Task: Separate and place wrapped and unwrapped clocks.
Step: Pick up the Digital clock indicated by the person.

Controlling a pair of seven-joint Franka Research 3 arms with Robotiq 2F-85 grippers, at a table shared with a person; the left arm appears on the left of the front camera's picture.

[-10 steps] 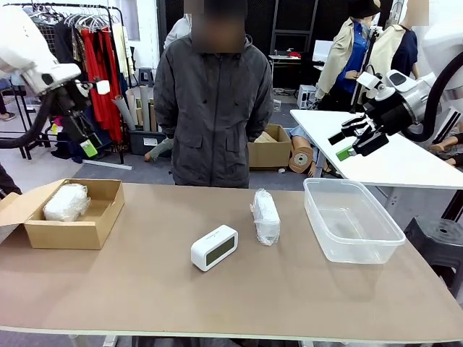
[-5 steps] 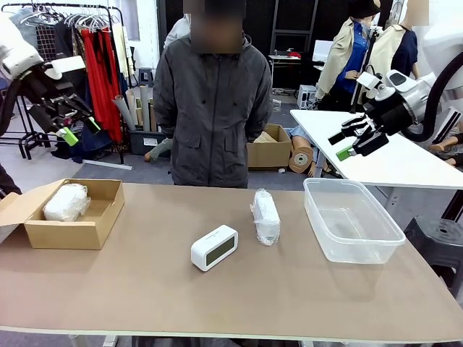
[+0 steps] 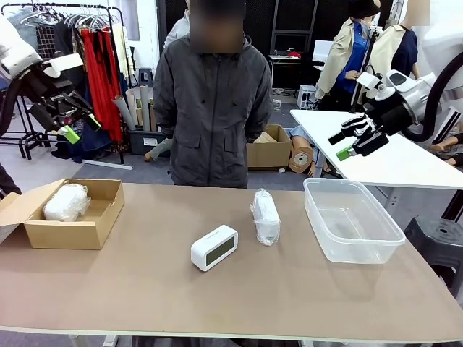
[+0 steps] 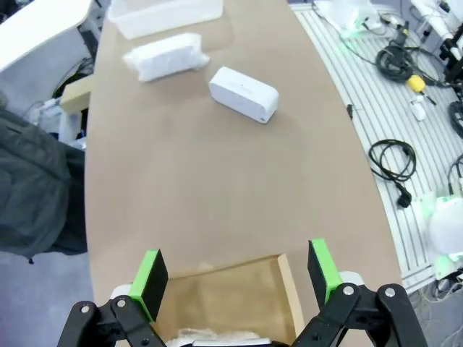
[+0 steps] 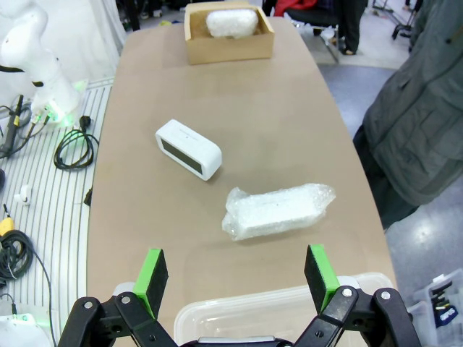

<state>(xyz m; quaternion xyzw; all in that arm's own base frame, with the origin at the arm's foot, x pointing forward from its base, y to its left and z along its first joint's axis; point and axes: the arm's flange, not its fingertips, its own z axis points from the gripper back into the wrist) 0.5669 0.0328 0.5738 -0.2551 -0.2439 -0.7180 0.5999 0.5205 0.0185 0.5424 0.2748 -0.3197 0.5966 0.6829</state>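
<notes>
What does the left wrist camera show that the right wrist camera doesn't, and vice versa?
Left wrist view gives: the open left end effector above the cardboard box, and the bare clock's plain back. Right wrist view gives instead: the open right end effector above the clear tub, the clock's dark screen, the whole wrapped clock in the box. Shared: bare clock, loose wrapped clock on the table, box, tub, the person's grey jacket.

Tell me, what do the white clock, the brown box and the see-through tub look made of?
The clock looks like hard white plastic: smooth, slightly matte, with rounded moulded corners. The box looks like plain cardboard: dull brown with folded edges. The tub is probably thin clear plastic, since the table shows through its walls.
</notes>
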